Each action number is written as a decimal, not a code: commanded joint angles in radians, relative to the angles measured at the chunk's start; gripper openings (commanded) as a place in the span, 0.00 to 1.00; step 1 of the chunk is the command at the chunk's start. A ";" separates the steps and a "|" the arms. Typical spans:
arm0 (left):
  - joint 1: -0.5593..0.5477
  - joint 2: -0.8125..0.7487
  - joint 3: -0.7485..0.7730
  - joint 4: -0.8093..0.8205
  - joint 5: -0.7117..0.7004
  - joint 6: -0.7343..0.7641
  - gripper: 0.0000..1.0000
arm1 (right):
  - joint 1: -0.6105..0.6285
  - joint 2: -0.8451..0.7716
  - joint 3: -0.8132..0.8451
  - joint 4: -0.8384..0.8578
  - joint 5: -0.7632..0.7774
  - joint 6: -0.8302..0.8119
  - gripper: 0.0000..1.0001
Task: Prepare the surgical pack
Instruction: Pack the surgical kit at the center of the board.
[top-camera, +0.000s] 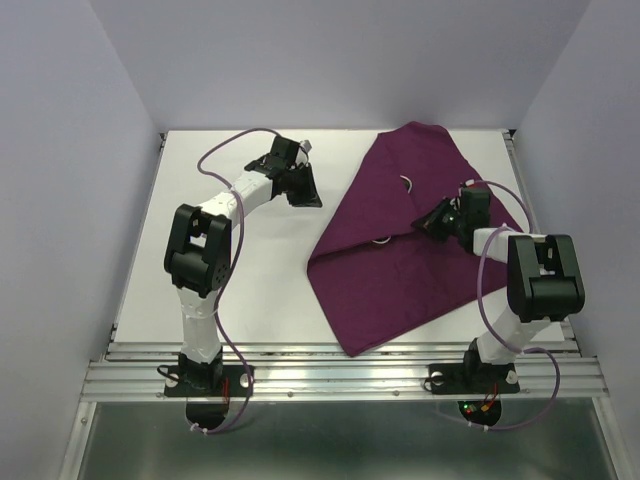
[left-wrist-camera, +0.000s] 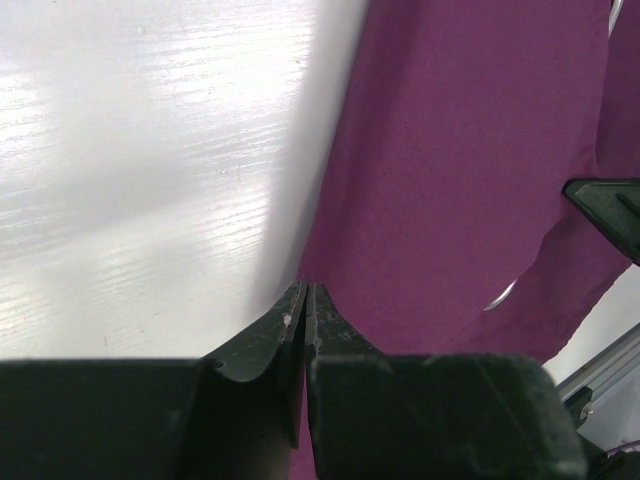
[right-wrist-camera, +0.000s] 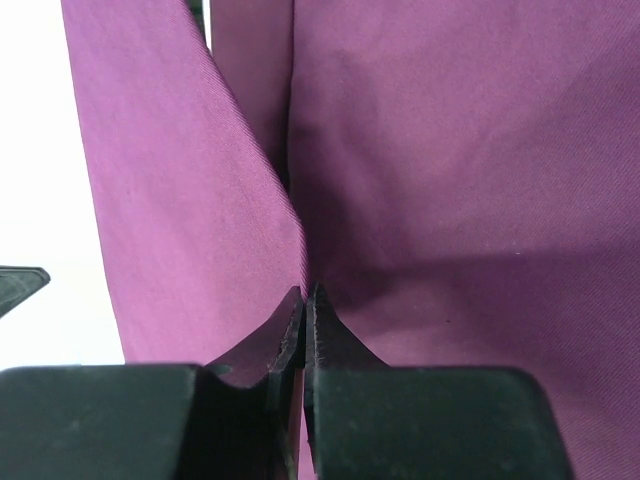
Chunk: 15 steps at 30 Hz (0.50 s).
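Right gripper (right-wrist-camera: 305, 290), closest to its own wrist lens: black fingers shut tip to tip, pinched on a raised fold of the dark-purple cloth (right-wrist-camera: 450, 150), crease running straight down into the tips. Seen from above: low over the right half of the cloth, wrist angled leftward.

Left gripper (left-wrist-camera: 305, 285): fingers closed to a hairline slit, nothing visible between them. Poised over bare white table (top-camera: 260, 270), near the cloth's left edge, apart from it in the overhead view. Contact with that edge not determinable from the wrist view, edge blurred there.

Cloth position: right half of the table, roughly diamond-shaped, one corner at the far edge, opposite corner at the near edge by the front rail (top-camera: 340, 370). Folded over itself, overlap line across the middle. Flat apart from the pinched fold.

Silver loop (top-camera: 405, 182) on the far part of the cloth; second silver loop (top-camera: 383, 240) at the fold line near the centre. Both only partly exposed, remainder under fabric. Instrument type not determinable at this size.
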 joint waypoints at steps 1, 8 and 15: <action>-0.006 0.002 0.041 0.013 0.011 0.001 0.14 | -0.003 0.015 0.011 -0.014 0.023 -0.039 0.01; -0.014 0.013 0.036 0.014 0.012 -0.007 0.14 | -0.003 0.026 0.014 -0.016 0.013 -0.042 0.01; -0.015 -0.004 0.030 0.011 -0.006 -0.009 0.14 | -0.003 0.034 0.008 -0.016 0.015 -0.050 0.01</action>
